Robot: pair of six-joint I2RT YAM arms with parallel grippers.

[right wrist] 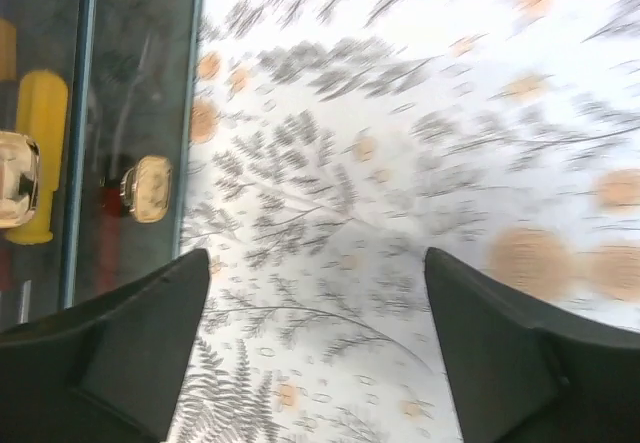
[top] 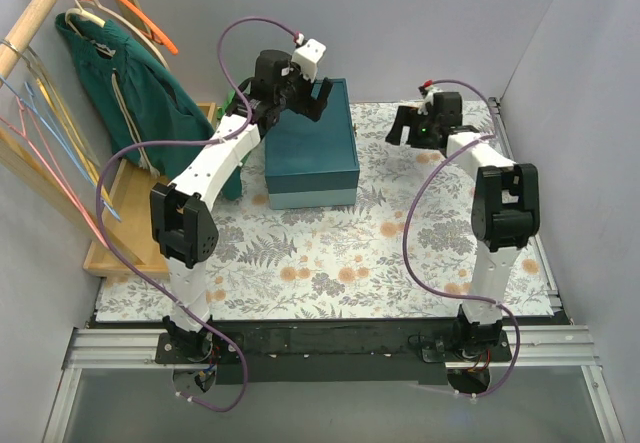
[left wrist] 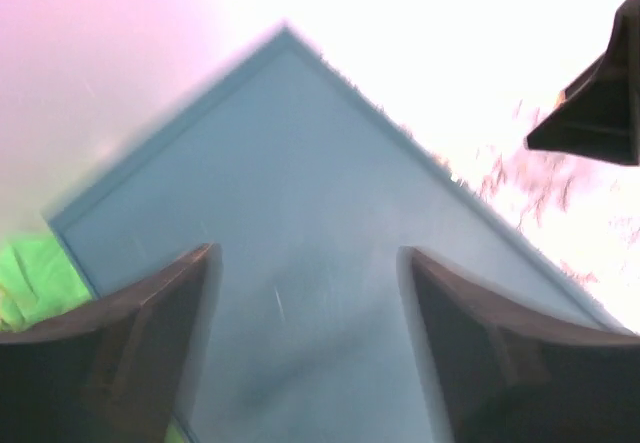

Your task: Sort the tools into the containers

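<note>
A big teal box (top: 311, 148) with its lid on stands at the back middle of the floral cloth (top: 330, 253). My left gripper (top: 312, 95) hovers over its far right part, open and empty; the left wrist view shows the lid (left wrist: 300, 183) between my spread fingers (left wrist: 305, 253). My right gripper (top: 403, 125) is open and empty just above the cloth, right of the box. At the left edge of the right wrist view, behind a see-through wall (right wrist: 78, 163), lie a yellow handle (right wrist: 40, 153), a red part (right wrist: 110, 208) and shiny metal pieces. My right gripper (right wrist: 315, 255) holds nothing.
A green garment (top: 130, 83) and coloured hangers hang on a rail at the far left. A wooden tray (top: 125, 213) sits along the left edge. A bright green thing (left wrist: 30, 283) lies beside the box's left side. Grey walls close in both sides.
</note>
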